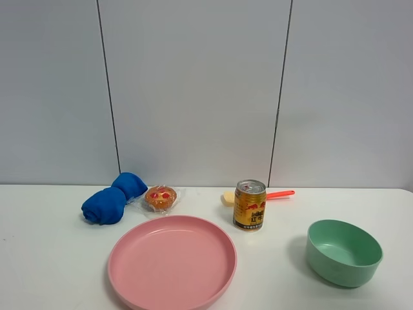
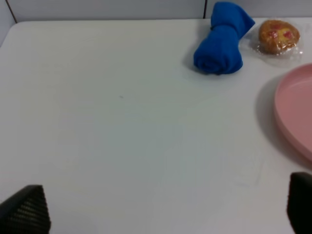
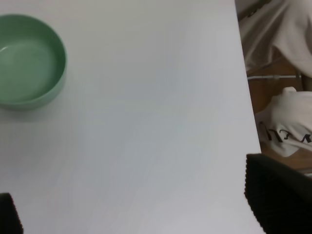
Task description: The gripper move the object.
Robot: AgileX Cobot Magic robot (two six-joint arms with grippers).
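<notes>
On the white table stand a pink plate (image 1: 171,261), a golden drink can (image 1: 250,205), a green bowl (image 1: 343,252), a wrapped bun (image 1: 161,197), a rolled blue cloth (image 1: 113,199) and a red-handled spoon (image 1: 266,195) behind the can. Neither gripper shows in the exterior high view. The left wrist view shows the blue cloth (image 2: 222,41), the bun (image 2: 278,35) and the plate's rim (image 2: 292,114); my left gripper (image 2: 168,207) is open over bare table, its fingertips (image 2: 27,212) wide apart. The right wrist view shows the green bowl (image 3: 27,61); my right gripper (image 3: 141,204) is open and empty.
The table's right edge (image 3: 246,97) runs close to the right gripper, with white cloth (image 3: 282,122) on the floor beyond it. A grey panelled wall (image 1: 193,90) stands behind the table.
</notes>
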